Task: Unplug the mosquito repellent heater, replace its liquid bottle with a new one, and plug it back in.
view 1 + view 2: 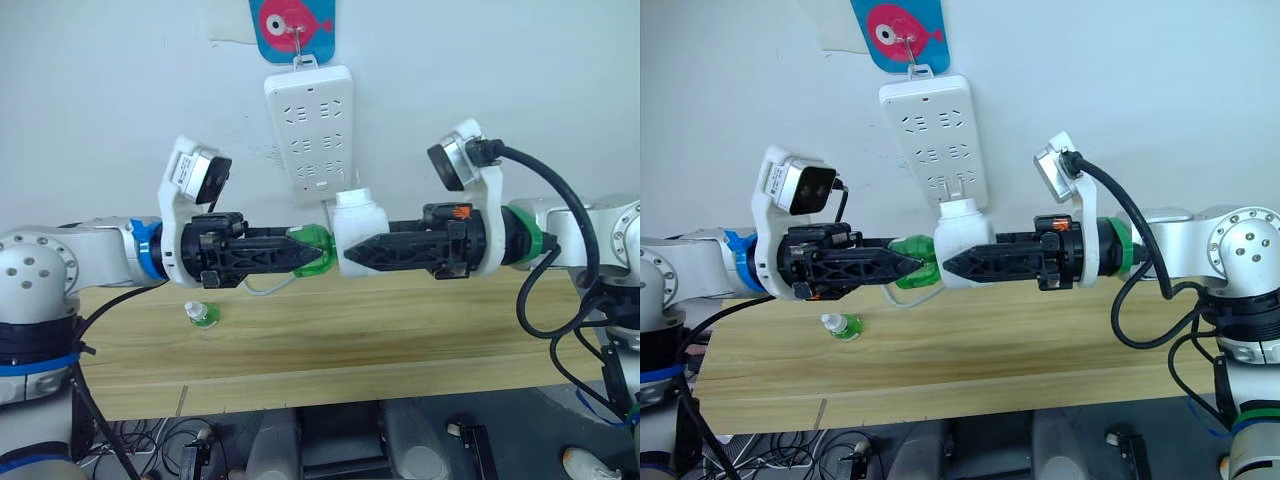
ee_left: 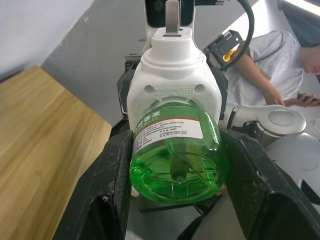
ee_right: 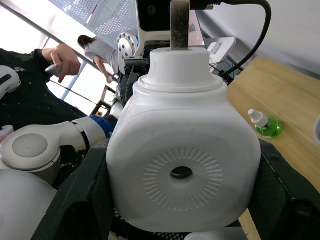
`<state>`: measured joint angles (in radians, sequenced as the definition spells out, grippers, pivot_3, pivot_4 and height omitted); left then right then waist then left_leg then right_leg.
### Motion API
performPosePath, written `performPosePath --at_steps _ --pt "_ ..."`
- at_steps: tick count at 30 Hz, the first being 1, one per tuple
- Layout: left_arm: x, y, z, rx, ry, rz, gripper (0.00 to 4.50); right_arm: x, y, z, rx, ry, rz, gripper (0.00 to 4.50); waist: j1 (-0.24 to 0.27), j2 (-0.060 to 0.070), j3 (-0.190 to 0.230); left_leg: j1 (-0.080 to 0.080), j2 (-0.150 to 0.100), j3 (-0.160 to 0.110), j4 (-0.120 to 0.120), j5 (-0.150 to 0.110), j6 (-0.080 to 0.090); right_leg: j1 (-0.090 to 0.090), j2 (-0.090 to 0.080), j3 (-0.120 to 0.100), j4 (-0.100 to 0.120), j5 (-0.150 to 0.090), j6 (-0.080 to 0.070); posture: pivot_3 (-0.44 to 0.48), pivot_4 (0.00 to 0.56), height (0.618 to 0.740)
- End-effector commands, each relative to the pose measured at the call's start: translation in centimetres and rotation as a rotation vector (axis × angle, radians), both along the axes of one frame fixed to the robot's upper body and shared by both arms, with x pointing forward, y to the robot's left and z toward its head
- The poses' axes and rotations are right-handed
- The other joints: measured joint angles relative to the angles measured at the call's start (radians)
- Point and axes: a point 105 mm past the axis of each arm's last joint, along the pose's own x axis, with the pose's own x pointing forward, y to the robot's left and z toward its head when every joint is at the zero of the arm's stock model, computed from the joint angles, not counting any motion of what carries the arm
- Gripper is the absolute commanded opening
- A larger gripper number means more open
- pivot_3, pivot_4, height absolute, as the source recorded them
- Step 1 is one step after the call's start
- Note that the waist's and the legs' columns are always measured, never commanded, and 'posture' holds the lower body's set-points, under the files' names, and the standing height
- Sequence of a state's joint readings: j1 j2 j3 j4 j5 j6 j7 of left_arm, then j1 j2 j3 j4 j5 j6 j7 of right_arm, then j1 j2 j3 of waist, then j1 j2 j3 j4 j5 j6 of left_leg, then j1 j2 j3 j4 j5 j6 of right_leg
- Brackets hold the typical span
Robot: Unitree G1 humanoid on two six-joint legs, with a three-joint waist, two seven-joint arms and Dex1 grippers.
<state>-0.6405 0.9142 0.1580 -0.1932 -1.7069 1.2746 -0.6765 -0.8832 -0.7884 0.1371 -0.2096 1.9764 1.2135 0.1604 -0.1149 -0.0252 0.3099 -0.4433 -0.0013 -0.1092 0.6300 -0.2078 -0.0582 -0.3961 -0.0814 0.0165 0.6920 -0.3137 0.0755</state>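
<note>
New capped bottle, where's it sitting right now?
The new bottle stands upright on the wooden table, on the robot's left side, below the left gripper and apart from it.

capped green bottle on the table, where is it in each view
Left eye view: capped green bottle on the wooden table, below the left gripper.
Right eye view: same spot.
Left wrist view: not in it.
Right wrist view: on the table.
Shared landmark: the white heater.
</note>
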Motion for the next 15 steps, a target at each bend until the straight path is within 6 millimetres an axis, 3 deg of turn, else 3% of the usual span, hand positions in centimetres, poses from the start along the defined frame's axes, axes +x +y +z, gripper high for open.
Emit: performPosePath --at_steps 1,15 --pt "-1.29 -0.04 1.92 -0.053 -0.073 -0.05 2.24 -1.14 0.44 -1.73 -0.117 -0.016 0.049 3.02 0.001 0.0 0.0 0.0 0.0 0.0 0.0 0.0 0.0 0.0 0.0 0.0 0.0 0.0 0.0 -0.148 0.295 0.73" --pt "-1.3 0.08 1.18 -0.018 -0.086 -0.036 2.24 -0.98 0.4 -1.31 -0.144 -0.062 0.007 3.02 0.002 0.0 0.0 0.0 0.0 0.001 0.0 0.0 0.0 -0.001 0.0 0.001 0.0 0.0 0.0 -0.148 0.292 0.73"
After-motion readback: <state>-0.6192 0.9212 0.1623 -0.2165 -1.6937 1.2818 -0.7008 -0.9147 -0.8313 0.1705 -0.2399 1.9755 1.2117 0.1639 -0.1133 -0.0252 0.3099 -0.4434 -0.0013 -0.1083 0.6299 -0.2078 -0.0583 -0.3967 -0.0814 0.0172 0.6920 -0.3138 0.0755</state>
